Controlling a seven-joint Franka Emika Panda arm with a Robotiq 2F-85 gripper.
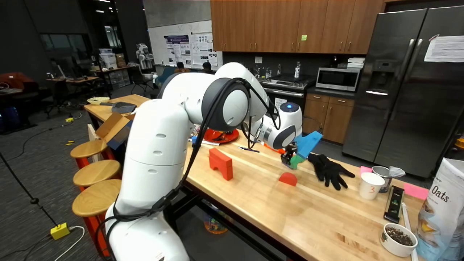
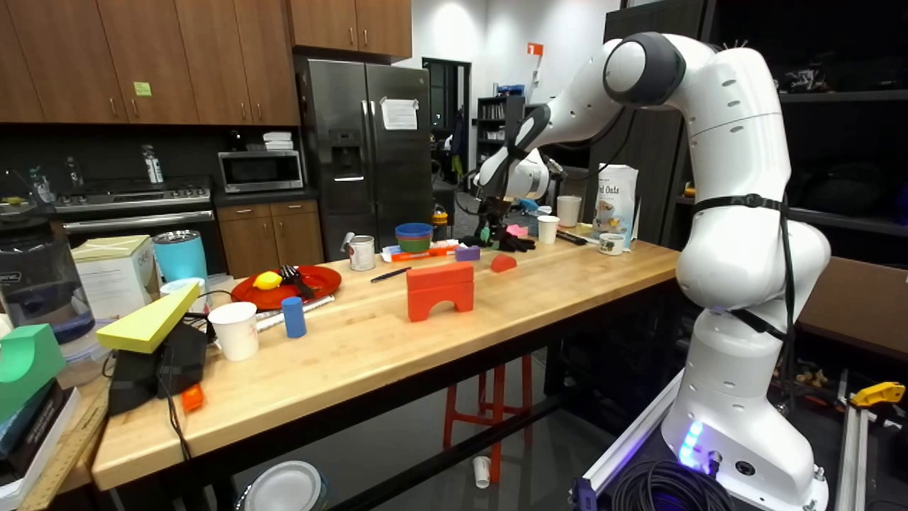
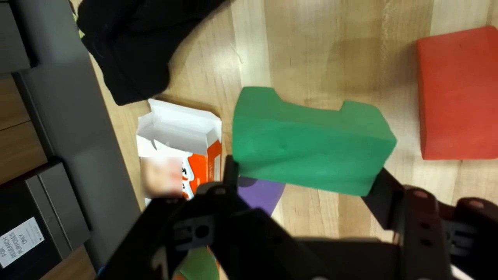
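My gripper point(image 3: 307, 177) is shut on a green block point(image 3: 311, 149) with a notch along one side, one finger at each end. It holds the block above the wooden table, as an exterior view also shows for the block point(image 1: 297, 161). A purple block point(image 3: 262, 194) lies on the table, partly hidden behind the green block and a finger; it also shows in an exterior view point(image 2: 468, 253). A red half-round block point(image 1: 288, 178) lies nearby, also in the wrist view point(image 3: 461, 93). A red arch block point(image 2: 440, 305) with a red flat block point(image 2: 440, 275) on top stands farther off.
A black glove point(image 1: 328, 172) and an open white-and-orange box point(image 3: 179, 136) lie close to the gripper. A white cup point(image 1: 370, 185), an oats bag point(image 1: 440, 210) and a small bowl point(image 1: 398, 248) stand at one end. A red plate point(image 2: 323, 278) and a blue cylinder point(image 2: 294, 317) are toward the other.
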